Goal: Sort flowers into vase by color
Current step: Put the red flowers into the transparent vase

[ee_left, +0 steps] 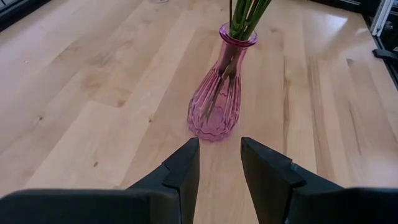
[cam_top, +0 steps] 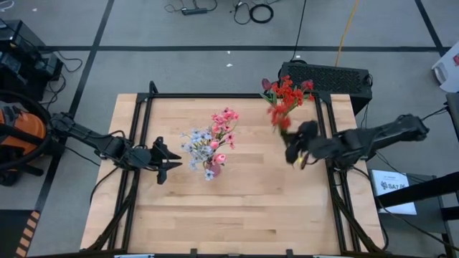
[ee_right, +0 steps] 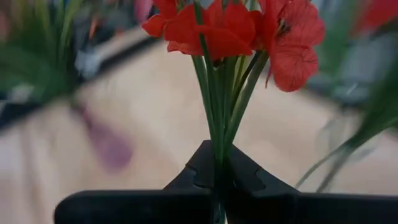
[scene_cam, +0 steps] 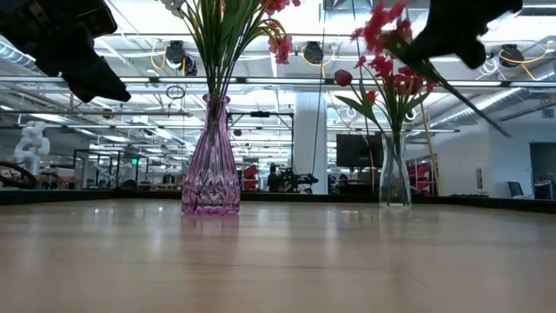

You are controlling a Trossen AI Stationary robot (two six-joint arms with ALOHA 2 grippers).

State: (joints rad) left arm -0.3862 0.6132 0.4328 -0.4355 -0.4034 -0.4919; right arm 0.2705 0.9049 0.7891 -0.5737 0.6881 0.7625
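A pink glass vase (cam_top: 212,170) (scene_cam: 211,165) (ee_left: 214,106) stands mid-table with pink and pale blue-white flowers (cam_top: 211,136) in it. A clear vase (scene_cam: 393,178) near the far right corner holds red flowers (cam_top: 290,92). My right gripper (cam_top: 294,150) (ee_right: 217,152) hovers in front of that vase, shut on a red spray (ee_right: 224,28) (cam_top: 281,120). My left gripper (cam_top: 172,159) (ee_left: 219,146) waits open above the table, left of the pink vase and pointing at it. My right gripper pinches the red spray's bundled green stalks (ee_right: 217,106) between its two fingers, a short way below the red heads. The spray is lifted clear of the table. In the low view it sits tilted, heads toward the clear vase and the stalk's free end (scene_cam: 504,130) slanting down past the gripper.
A black frame rail (cam_top: 215,95) runs around the wooden tabletop (cam_top: 237,215). A black box (cam_top: 326,75) sits beyond the far right corner. Bare wood lies along the near half of the table. Cables and equipment lie on the floor around.
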